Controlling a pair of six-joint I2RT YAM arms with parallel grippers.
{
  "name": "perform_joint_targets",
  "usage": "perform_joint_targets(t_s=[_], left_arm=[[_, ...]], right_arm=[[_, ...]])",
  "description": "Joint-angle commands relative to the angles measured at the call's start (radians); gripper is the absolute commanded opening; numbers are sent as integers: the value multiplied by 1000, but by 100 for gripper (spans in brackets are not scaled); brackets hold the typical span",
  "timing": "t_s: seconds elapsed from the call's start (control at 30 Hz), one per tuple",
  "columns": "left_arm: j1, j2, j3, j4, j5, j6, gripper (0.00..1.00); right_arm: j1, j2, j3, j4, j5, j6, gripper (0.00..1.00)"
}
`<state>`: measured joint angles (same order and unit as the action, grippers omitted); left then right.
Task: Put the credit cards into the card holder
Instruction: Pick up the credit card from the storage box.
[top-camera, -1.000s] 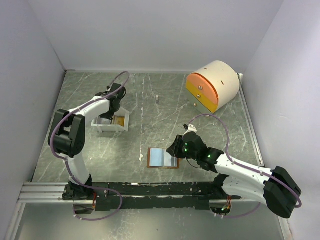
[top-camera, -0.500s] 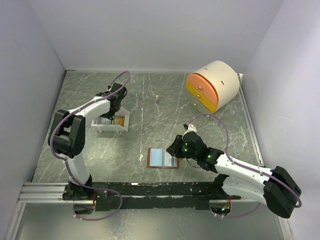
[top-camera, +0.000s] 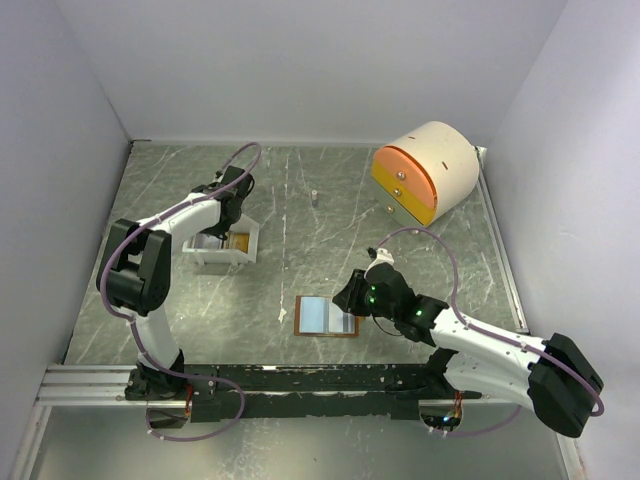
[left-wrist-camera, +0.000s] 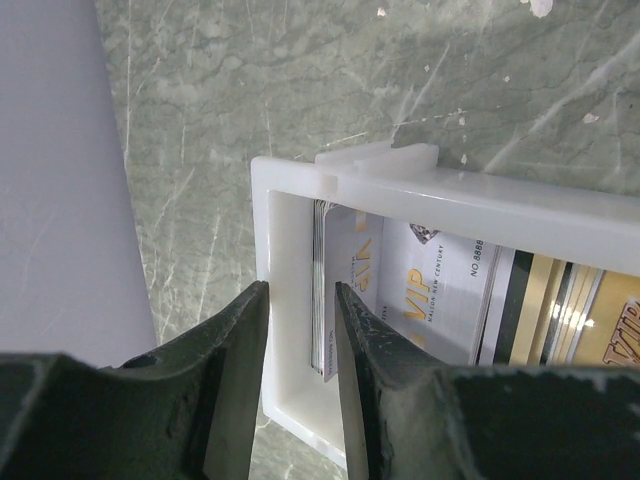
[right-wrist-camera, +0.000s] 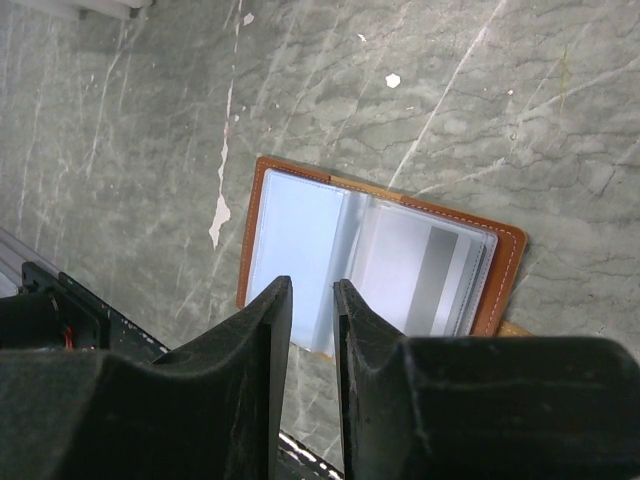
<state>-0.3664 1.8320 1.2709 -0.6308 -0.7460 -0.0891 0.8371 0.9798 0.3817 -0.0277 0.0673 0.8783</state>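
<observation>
Now hovering with the left gripper at the left end of the white tray, in the lower left of the left wrist view. Standing with jaws slightly parted: the edges of the cards showing in the gap, the left-hand jaw lying over the tray's side wall, the right-hand jaw sitting just beside the near edge of the credit cards. Finding those cards packed on edge inside the tray, a silver-grey one lettered VIP facing the lens, with dark-striped and gold ones overlapping toward the right edge of the frame. Finding that tray resting on the green marbled table, left of centre in the top view.

Hovering likewise with the right gripper over the card holder, at the middle of the right wrist view. Showing only a narrow slit between those jaws, with nothing caught in it and the pale pocket visible through it. Not telling whether the tips are touching the pocket. Finding the card holder lying open and flat on the table, a rust-brown stitched border around pale blue-grey pockets, a grey band showing through the right-hand pocket. Placing it, in the top view, just below centre, well apart from the tray and from the cream-and-orange drawer unit sitting at the upper right.
</observation>
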Motion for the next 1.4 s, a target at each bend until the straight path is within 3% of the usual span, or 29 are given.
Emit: perform_joint_targets(t_s=[0.0, 0.3, 0.43, 1.37], left_arm=[[-5, 7, 3, 45, 62, -3, 42], [-5, -62, -13, 84, 107, 11, 49], [-5, -74, -17, 91, 94, 11, 43], [34, -1, -47, 105, 111, 21, 38]], right_arm=[[-3, -17, -2, -5, 16, -1, 24], [-3, 0, 6, 1, 11, -4, 24], [-3, 7, 8, 5, 8, -4, 24], [-3, -24, -7, -9, 20, 5, 24]])
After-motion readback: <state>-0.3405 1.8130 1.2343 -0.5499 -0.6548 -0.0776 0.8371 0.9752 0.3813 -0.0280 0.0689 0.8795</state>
